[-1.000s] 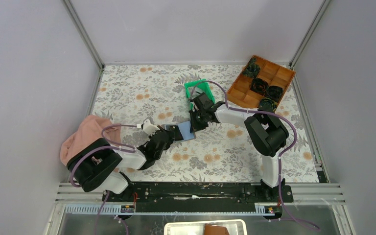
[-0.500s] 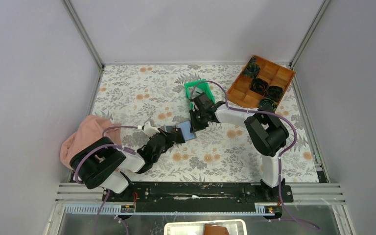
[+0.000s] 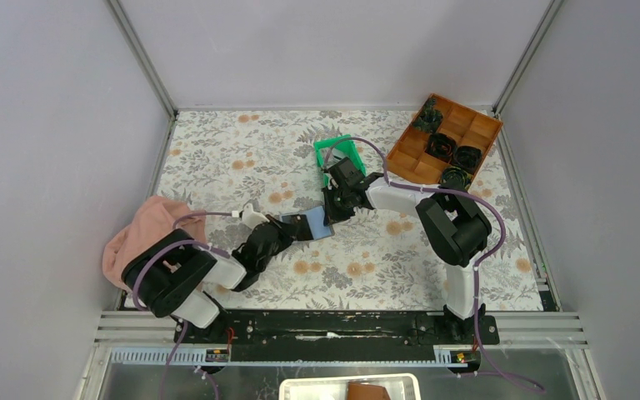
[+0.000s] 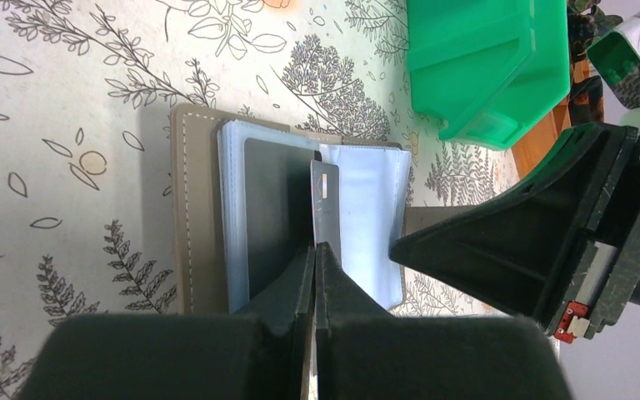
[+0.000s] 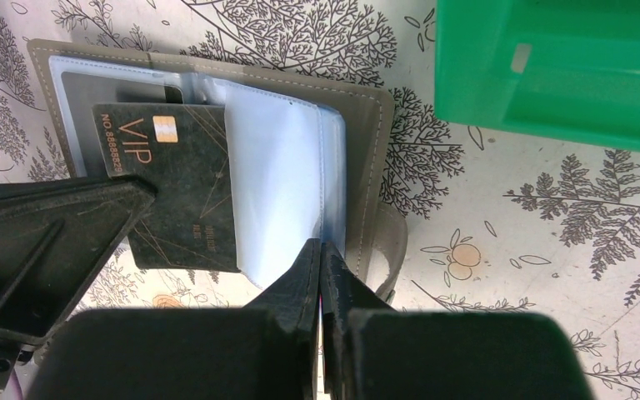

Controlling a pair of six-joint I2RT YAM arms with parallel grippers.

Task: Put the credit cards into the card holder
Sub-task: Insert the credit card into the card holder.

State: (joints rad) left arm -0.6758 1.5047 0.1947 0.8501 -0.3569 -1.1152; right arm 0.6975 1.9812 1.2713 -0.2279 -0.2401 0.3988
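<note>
Floral tablecloth (image 3: 217, 158), card holder (image 5: 362, 150) open at centre: left gripper (image 4: 314, 258), in from eight o'clock, pinches a credit card (image 5: 175, 192) over the sleeves (image 5: 283, 183); right gripper (image 5: 321, 254), from one o'clock, is clamped on a sleeve edge. Risk (my reading): card corner misses the slot mouth, or the sleeve slips free and flops shut.

A table (image 3: 233, 158) covered in a pale floral print is carrying everything here. Near its middle an open grey card holder (image 3: 312, 223) is lying flat, blue inside facing up. Just beyond it a green plastic bin (image 3: 337, 154) is sitting on the print. A brown compartment tray (image 3: 417, 162) is resting at the far right corner, and a pink cloth (image 3: 146, 233) is lying bunched at the near left edge.
</note>
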